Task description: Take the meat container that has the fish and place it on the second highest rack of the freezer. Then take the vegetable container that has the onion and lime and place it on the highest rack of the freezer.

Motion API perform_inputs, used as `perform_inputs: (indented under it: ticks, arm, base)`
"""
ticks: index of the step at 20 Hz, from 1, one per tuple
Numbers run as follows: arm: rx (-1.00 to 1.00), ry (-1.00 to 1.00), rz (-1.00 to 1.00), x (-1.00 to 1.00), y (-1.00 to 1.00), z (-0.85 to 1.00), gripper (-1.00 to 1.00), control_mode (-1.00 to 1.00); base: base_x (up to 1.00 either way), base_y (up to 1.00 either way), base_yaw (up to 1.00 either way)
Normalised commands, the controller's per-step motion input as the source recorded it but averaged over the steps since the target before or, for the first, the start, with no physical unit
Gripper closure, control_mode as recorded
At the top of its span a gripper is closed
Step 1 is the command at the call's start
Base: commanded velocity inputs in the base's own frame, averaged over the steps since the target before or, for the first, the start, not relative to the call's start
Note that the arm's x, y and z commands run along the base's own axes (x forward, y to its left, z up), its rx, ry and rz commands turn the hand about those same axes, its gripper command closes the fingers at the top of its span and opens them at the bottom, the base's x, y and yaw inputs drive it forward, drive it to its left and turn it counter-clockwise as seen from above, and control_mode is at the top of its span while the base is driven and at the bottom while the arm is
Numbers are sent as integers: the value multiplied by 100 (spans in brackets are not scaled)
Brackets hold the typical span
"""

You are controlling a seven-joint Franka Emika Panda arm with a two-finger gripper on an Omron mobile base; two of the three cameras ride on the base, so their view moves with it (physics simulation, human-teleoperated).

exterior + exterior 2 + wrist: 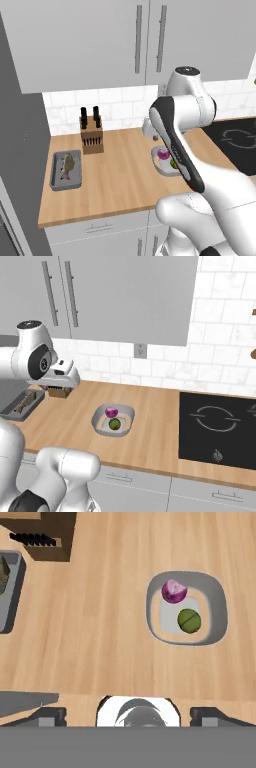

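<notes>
The meat container [55,172], a mid-grey rectangular tray, lies at the counter's left end with the fish [67,164] in it. The vegetable container [97,418], a pale rounded-square dish, sits mid-counter holding the purple onion [111,412] and the green lime [115,424]. My gripper [131,714] hangs high above the counter and looks straight down, open, with nothing between its fingers. From there the dish [217,607] is ahead to the right and the tray [12,597] is at the left edge. The freezer's grey side [20,150] rises left of the counter.
A wooden knife block [92,135] stands by the wall just behind the tray. A black hob [217,426] is set into the counter to the right. Grey wall cabinets [100,40] hang above. Bare wood lies between tray and dish.
</notes>
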Motion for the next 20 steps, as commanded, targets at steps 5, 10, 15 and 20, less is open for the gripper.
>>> perform_inputs:
  ticks: [5, 10, 15, 20]
  arm:
    - [12, -2, -64, -3, 71, -3, -100, -100]
    - [17, 0, -74, 0, 44, -5, -100, -100]
    - [17, 0, -74, 0, 43, -15, -100, -100]
    - [19, 0, -75, 0, 40, -25, -100, -100]
  base:
    - [0, 0, 0]
    - [0, 0, 0]
    - [0, 0, 0]
    - [0, 0, 0]
